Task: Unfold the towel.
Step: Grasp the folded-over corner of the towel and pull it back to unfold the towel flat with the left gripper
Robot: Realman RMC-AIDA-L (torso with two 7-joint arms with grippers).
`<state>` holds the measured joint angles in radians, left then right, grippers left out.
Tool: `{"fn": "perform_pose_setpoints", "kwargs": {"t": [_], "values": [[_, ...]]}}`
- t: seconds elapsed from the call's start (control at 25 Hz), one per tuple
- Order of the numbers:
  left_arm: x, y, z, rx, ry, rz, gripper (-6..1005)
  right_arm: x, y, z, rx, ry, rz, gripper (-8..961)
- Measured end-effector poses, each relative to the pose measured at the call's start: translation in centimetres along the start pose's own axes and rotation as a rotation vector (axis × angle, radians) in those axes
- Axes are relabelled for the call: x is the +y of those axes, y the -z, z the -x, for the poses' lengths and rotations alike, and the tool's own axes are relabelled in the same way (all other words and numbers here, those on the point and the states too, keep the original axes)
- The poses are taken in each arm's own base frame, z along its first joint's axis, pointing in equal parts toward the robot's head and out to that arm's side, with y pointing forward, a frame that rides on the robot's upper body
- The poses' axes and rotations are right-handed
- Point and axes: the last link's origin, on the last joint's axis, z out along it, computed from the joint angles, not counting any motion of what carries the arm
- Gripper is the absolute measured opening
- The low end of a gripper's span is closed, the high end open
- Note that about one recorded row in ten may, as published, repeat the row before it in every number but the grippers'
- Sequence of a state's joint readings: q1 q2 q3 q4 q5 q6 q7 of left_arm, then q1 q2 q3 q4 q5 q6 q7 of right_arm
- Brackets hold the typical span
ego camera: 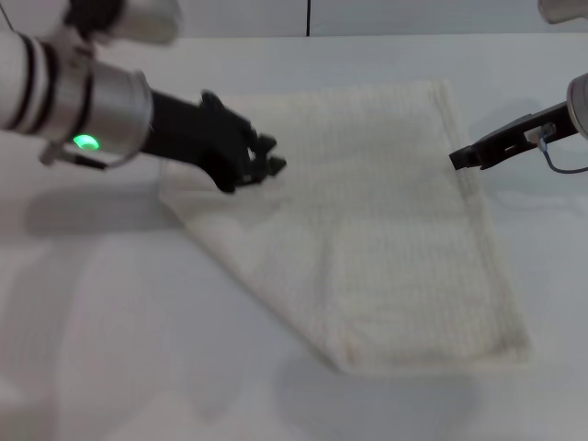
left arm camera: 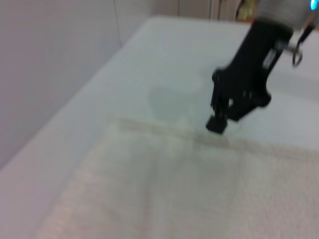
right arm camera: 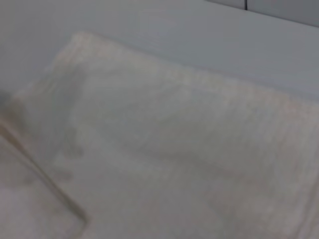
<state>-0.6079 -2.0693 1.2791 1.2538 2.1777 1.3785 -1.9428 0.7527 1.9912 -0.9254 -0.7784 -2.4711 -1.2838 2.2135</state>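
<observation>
The cream waffle-textured towel (ego camera: 386, 230) lies flat on the white table, its left side forming a long diagonal edge down to the near corner. My left gripper (ego camera: 269, 156) hovers over the towel's upper left part, mostly closed, with nothing between its fingers. My right gripper (ego camera: 457, 158) sits at the towel's right hem, shut and narrow. The left wrist view shows the towel (left arm camera: 174, 189) with the right gripper (left arm camera: 217, 124) tip at its far hem. The towel (right arm camera: 174, 149) fills the right wrist view, with a raised fold line across it.
The white table (ego camera: 110, 322) stretches around the towel on all sides. A wall with a dark vertical seam (ego camera: 308, 16) runs behind the table's far edge. A grey wall (left arm camera: 50, 59) flanks the table in the left wrist view.
</observation>
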Motion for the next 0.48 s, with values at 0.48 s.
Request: {"fn": "perform_pose_setpoints", "kwargs": {"t": [0.48], "values": [[1.2,-4.2,3.1,-0.002,0.114,0.015,370,0.0,-0.5,-0.9,0.035,-0.004,0.01,-1]]}}
